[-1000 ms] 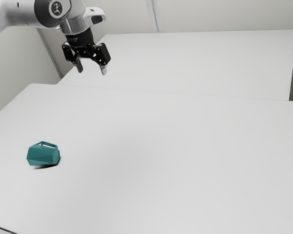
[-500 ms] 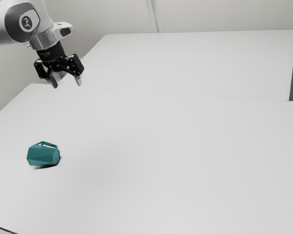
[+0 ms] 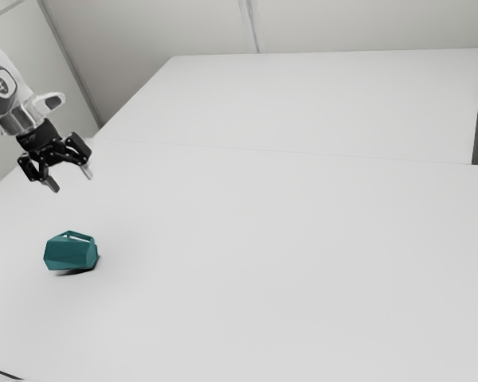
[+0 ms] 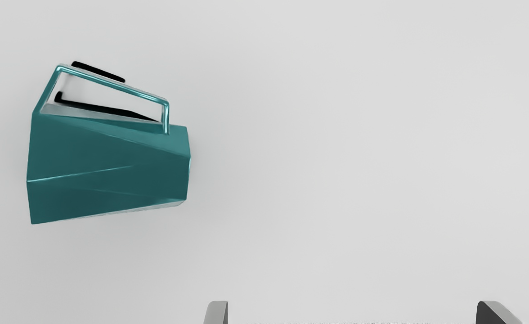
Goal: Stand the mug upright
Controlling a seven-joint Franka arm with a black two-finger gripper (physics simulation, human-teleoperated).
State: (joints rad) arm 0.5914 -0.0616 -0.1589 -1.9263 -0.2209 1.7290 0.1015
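In the exterior view my gripper [image 3: 70, 180] hangs above the table at the left, up and slightly left of the mug, with air between them. A teal faceted mug [image 3: 70, 254] lies on its side, its handle uppermost in that picture and its narrower end toward the exterior view's right. The wrist view shows the mug [image 4: 109, 166] apart from the fingertips, its thin handle standing out from one side. Its inside is hidden. With a wide gap between its fingers, the gripper [image 4: 352, 312] is open and holds nothing.
The white table [image 3: 287, 263] stretches under and around the mug. Beyond it is another white surface [image 3: 319, 103], with pale walls [image 3: 143, 40] behind. A dark line [image 3: 1, 372] crosses the exterior view's lower left corner.
My arm has swung toward the exterior view's left and come lower, bringing the gripper closer to the mug. The mug lies where it was, and the fingers remain apart.
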